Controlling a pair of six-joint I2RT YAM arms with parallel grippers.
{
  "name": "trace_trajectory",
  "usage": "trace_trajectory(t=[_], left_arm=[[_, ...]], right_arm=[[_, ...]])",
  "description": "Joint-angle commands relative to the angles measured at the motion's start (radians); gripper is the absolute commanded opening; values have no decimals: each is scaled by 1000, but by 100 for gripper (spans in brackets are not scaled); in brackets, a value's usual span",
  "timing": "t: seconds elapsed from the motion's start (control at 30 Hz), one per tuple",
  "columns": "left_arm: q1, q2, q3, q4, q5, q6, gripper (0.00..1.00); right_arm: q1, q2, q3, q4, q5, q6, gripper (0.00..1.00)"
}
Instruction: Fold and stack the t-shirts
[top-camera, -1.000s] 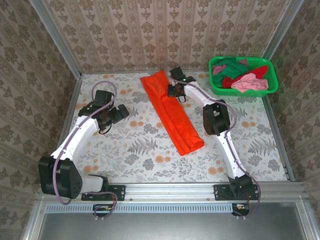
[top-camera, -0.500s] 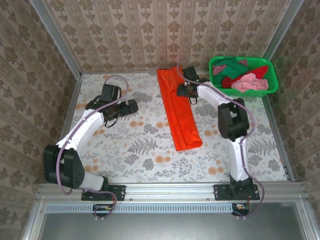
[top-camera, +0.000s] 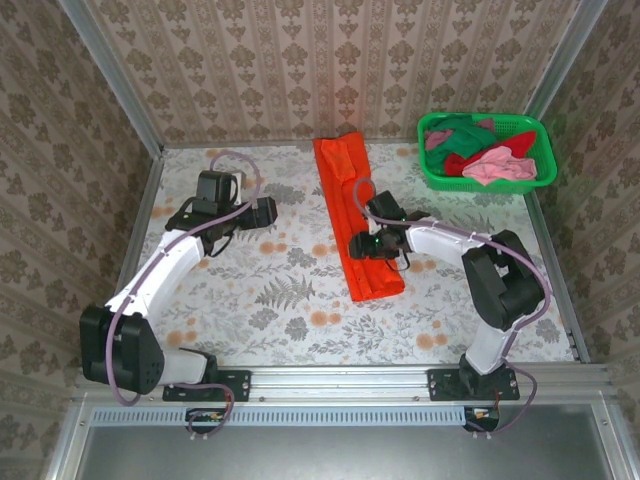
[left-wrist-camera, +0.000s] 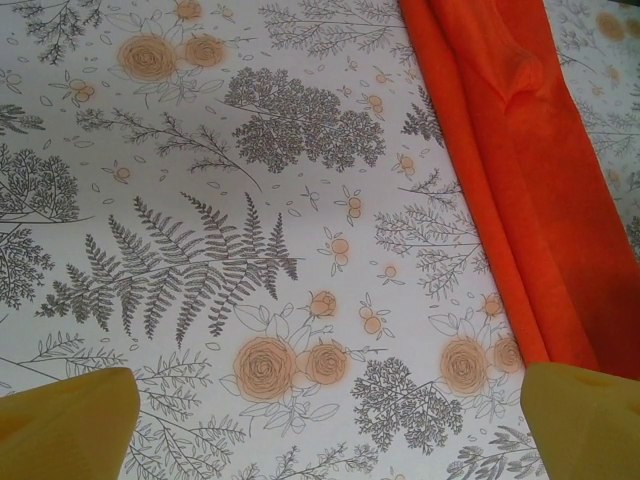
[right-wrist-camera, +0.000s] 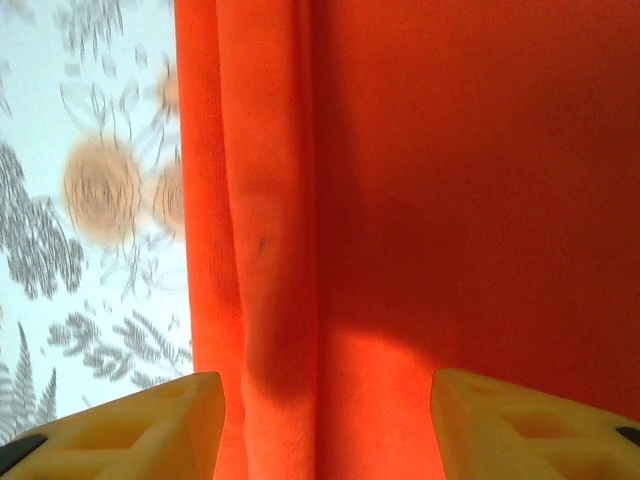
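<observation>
One orange shirt (top-camera: 341, 190) lies on the flower-print counter (top-camera: 250, 290), folded into a long narrow strip. Its far end nearly reaches the back wall.

Two arms are at work, each with one hand. The right hand (top-camera: 365, 243) is over the near half of the orange shirt, right on top of the cloth. In the right wrist view its two yellow fingers (right-wrist-camera: 150, 420) stand apart with nothing between them, released, and orange cloth (right-wrist-camera: 450, 200) with a lengthwise fold ridge lies beneath them.

The left hand (top-camera: 266, 212) is to the left of the orange shirt, apart from it and over bare counter. Its two yellow fingers (left-wrist-camera: 70, 425) are spread wide and hold nothing. The shirt's left edge (left-wrist-camera: 520, 200) runs just past the right finger.

One green mesh basket (top-camera: 485, 184) sits to the right of the orange shirt's far end, well apart from it. It holds a tangle of shirts: dark green (top-camera: 465, 128), red (top-camera: 458, 163) and pink (top-camera: 500, 165). They are too bunched up to count exactly.
</observation>
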Motion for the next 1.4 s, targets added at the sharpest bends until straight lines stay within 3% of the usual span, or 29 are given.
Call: trace_trajectory(t=[0.0, 0.4, 0.77, 0.97, 1.17, 1.37], left_arm=[[7, -1, 2, 19, -4, 30, 100], [5, 0, -13, 28, 13, -1, 100], [-45, 56, -2, 83, 54, 14, 100], [-58, 75, 4, 91, 61, 9, 100], [-57, 65, -7, 47, 46, 7, 100], [-59, 87, -16, 92, 80, 25, 100]], right_arm=[[21, 7, 13, 11, -74, 27, 57], [93, 112, 194, -57, -147, 12, 56], [42, -55, 67, -43, 20, 63, 53], [55, 23, 54, -44, -50, 22, 51], [107, 127, 75, -13, -110, 32, 40], [113, 69, 64, -47, -44, 18, 39]])
